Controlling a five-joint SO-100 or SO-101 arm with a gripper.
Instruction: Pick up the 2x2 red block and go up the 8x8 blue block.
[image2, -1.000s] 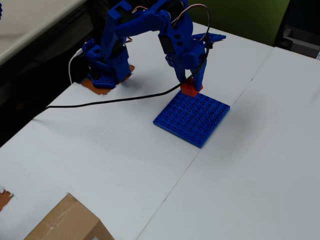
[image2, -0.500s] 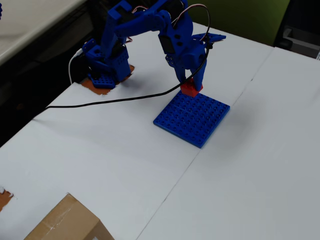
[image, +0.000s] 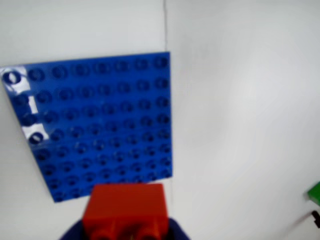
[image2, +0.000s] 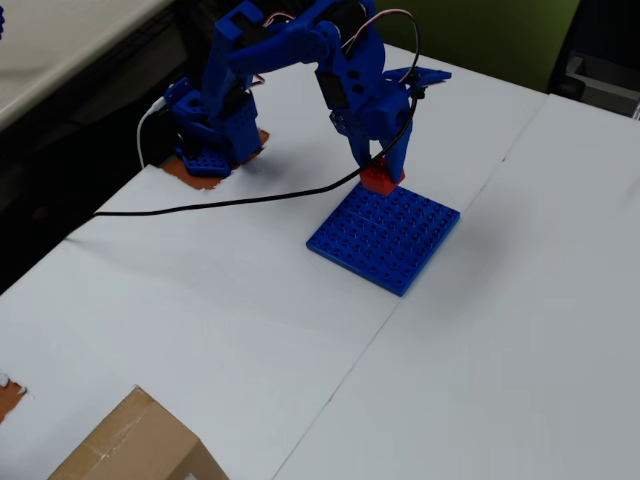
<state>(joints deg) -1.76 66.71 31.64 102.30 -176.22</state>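
Observation:
The red block (image: 125, 210) fills the bottom middle of the wrist view, held between my blue fingers. In the overhead view it (image2: 380, 179) sits in my gripper (image2: 382, 172) right at the far edge of the blue plate (image2: 385, 235); whether it touches the plate I cannot tell. The blue plate (image: 100, 125) lies flat on the white table, just beyond the block in the wrist view. My gripper (image: 125, 222) is shut on the red block.
A green object (image: 315, 192) shows at the right edge of the wrist view. The arm's base (image2: 210, 150) stands at the back left on an orange plate, with a black cable (image2: 200, 207) running across the table. A cardboard box (image2: 130, 445) sits at the front left.

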